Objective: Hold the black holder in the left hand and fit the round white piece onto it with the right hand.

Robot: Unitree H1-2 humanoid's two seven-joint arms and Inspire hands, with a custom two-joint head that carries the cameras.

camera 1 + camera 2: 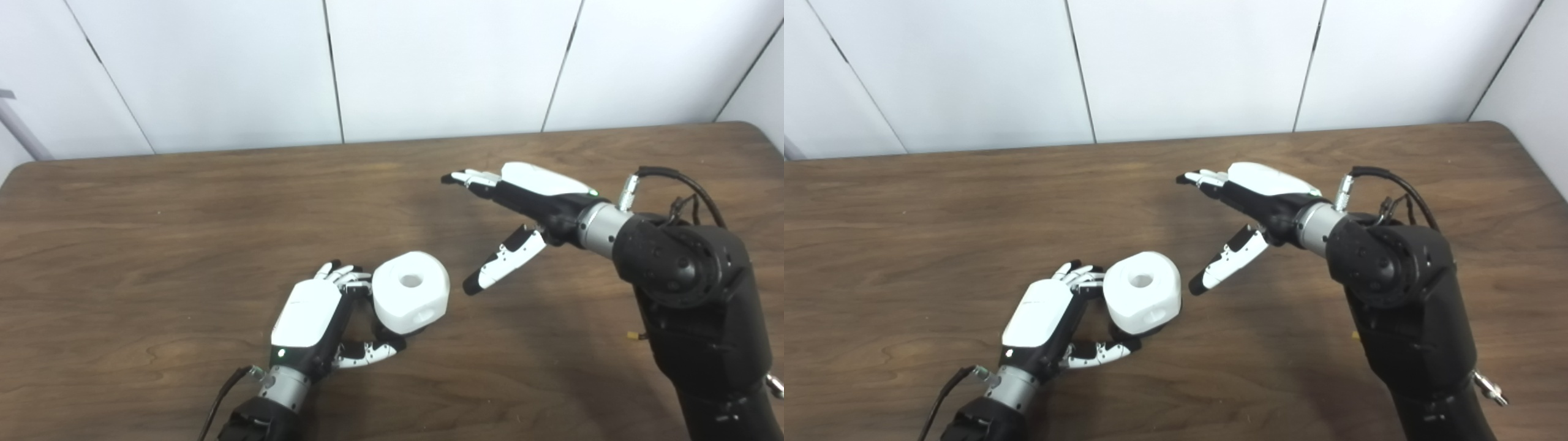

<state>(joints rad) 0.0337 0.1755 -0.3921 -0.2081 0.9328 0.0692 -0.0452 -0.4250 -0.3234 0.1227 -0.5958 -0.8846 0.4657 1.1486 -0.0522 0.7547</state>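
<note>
The round white piece (411, 293) has a hole in its top and sits over a black holder (392, 331), of which only a dark sliver shows beneath it. My left hand (318, 318) wraps around this assembly from the left, fingers behind it and thumb under its front. It also shows in the right eye view (1142, 291). My right hand (520, 208) is open and empty, fingers stretched out left and thumb pointing down, hovering to the right of the white piece and clear of it.
The brown wooden table (184, 214) runs to a white panelled wall at the back. My right arm's black forearm (692, 282) rises from the lower right, with cables at its wrist.
</note>
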